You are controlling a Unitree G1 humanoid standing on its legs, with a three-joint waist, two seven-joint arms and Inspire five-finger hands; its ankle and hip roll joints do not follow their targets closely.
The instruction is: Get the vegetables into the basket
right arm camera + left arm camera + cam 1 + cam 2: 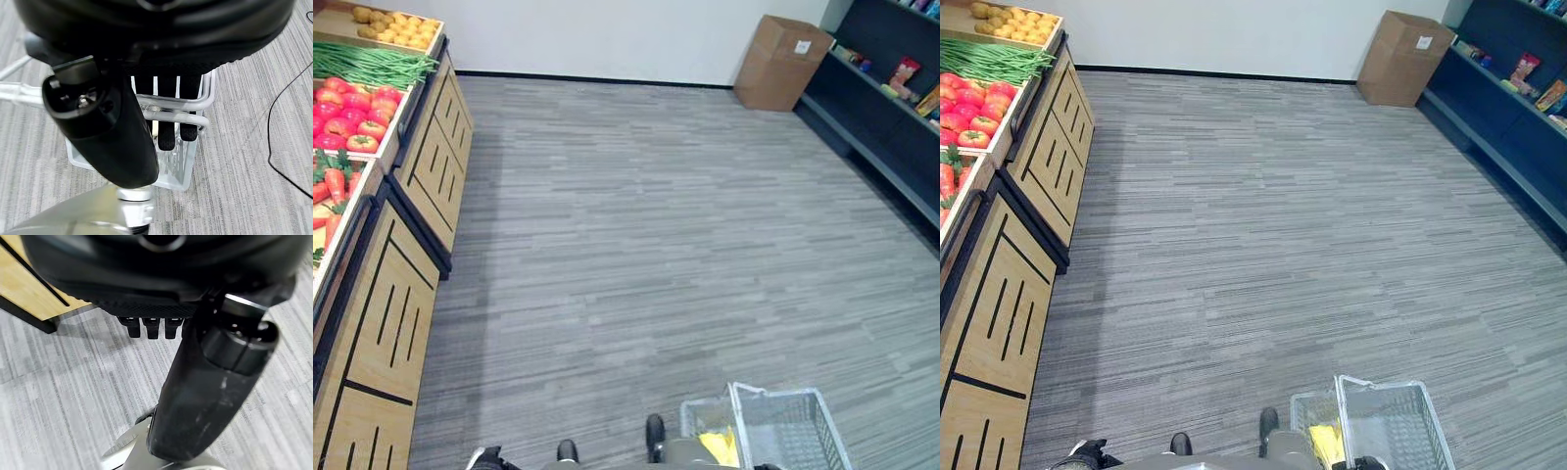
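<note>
A wooden produce stand (401,304) runs along my left. It holds carrots (333,186), red tomatoes (352,113), green beans (372,64) and potatoes (396,27). A clear wire-framed basket (773,394) hangs low at my right with something yellow (720,446) inside it. In the right wrist view my right hand (166,134) has its fingers curled over the basket's metal handle (205,98). My left hand (205,396) hangs beside the stand's lower panel, fingers relaxed and holding nothing.
Grey carpet stretches ahead to a white wall. A cardboard box (781,61) stands in the far right corner. Dark shelving (881,117) with packaged goods lines the right side.
</note>
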